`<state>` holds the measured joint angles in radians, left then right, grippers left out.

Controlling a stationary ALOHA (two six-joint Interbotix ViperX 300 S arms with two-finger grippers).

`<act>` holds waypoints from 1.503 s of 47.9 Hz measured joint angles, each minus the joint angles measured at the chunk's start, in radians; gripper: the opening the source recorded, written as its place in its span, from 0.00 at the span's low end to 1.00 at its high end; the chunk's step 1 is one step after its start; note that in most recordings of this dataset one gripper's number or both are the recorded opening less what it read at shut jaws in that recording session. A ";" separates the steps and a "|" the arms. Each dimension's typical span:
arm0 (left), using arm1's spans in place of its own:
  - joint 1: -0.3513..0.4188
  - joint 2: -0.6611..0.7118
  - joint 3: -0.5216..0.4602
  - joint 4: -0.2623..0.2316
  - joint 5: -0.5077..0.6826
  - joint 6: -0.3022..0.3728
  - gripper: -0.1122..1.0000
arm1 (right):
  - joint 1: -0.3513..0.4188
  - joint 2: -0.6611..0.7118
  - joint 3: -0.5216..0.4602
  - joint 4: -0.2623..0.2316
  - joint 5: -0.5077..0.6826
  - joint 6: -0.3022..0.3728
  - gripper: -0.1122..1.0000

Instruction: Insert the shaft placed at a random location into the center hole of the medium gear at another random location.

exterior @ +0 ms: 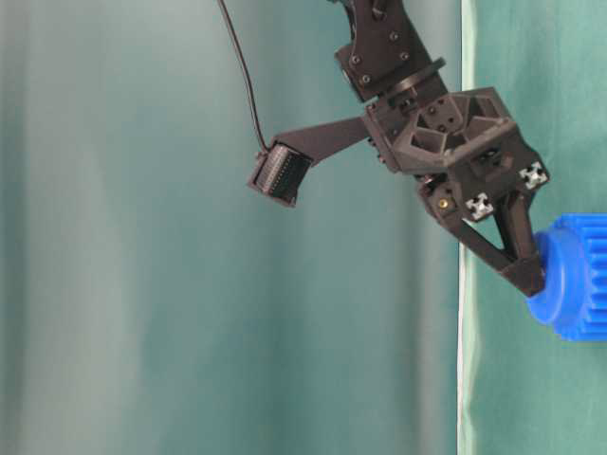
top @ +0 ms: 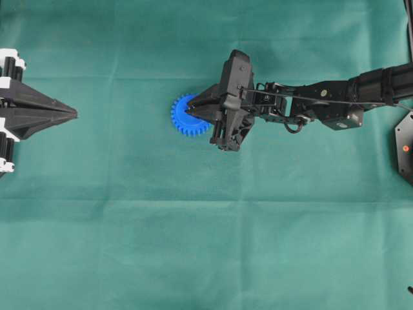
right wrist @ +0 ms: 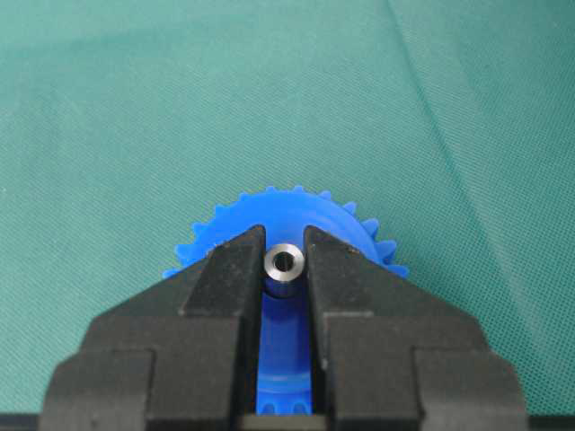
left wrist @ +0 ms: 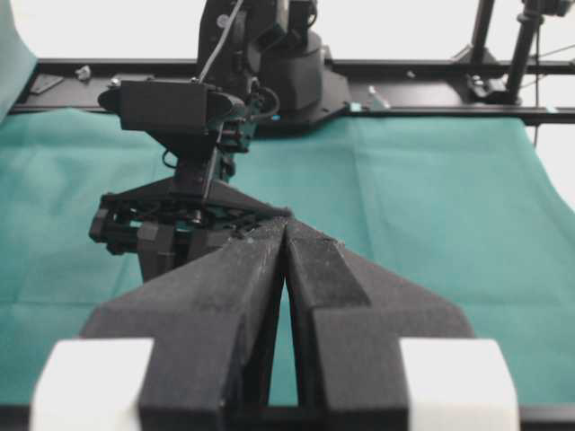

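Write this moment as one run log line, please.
right tool: shut on shaft | shaft: over blue gear hub | left tool: shut, idle, apart

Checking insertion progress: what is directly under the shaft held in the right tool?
The blue medium gear lies under the shaft, pinched in the right tool. The center hole is hidden by the shaft and the fingers.

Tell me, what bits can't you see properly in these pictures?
- The center hole of the medium gear: hidden in the right wrist view by the shaft and the right gripper; covered by that gripper overhead.
- How deep the shaft sits: cannot tell.
- Gear at table level: cut off by the right edge.
- Gear in the left wrist view: blocked by the left gripper.
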<state>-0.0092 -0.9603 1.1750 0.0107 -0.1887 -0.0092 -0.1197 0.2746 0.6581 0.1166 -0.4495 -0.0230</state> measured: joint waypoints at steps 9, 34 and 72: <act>0.000 0.000 0.000 0.000 0.002 0.000 0.10 | 0.000 0.000 0.000 0.000 0.002 0.000 0.38; -0.002 0.000 0.000 0.002 0.000 0.000 0.10 | 0.000 -0.002 -0.002 0.000 0.002 0.000 0.85; 0.000 0.000 0.000 0.002 0.002 0.000 0.10 | 0.000 -0.169 0.000 -0.002 0.084 0.000 0.85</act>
<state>-0.0092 -0.9603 1.1750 0.0123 -0.1871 -0.0092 -0.1197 0.1058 0.6581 0.1150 -0.3651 -0.0230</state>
